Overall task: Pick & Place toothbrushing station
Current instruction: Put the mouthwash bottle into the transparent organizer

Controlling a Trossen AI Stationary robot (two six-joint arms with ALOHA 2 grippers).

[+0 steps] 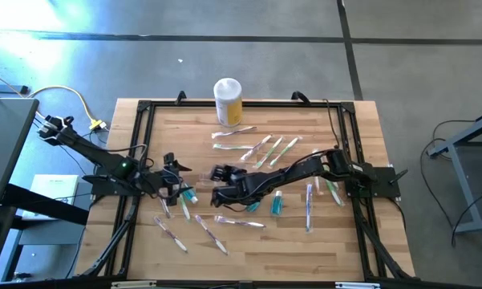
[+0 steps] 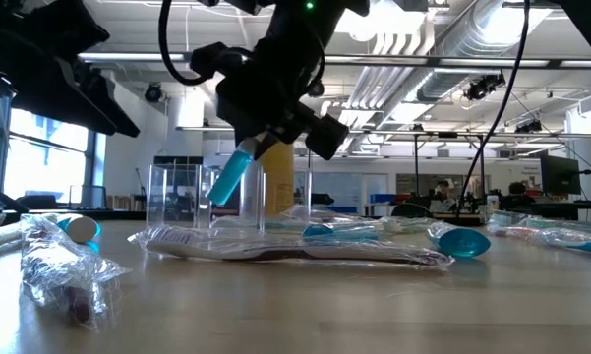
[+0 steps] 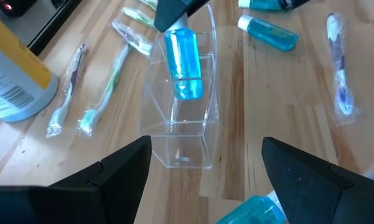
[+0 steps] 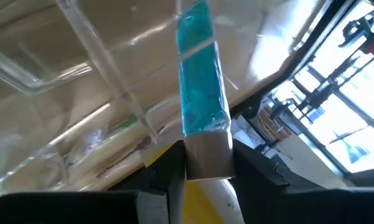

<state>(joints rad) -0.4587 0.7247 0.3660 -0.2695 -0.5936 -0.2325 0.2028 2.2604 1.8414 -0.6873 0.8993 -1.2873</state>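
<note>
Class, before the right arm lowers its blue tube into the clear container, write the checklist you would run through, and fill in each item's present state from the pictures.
1. Right gripper shut on the blue tube: ok.
2. Tube over the toothbrushing station: ok; in the left wrist view its lower end hangs above a compartment.
3. Tube upright: not ok; it is tilted in the low view.
4. Station standing upright on the table: ok.
5. Left gripper clear of the station: ok; open, apart from it.
6. Compartment below the tube empty: ok.
</note>
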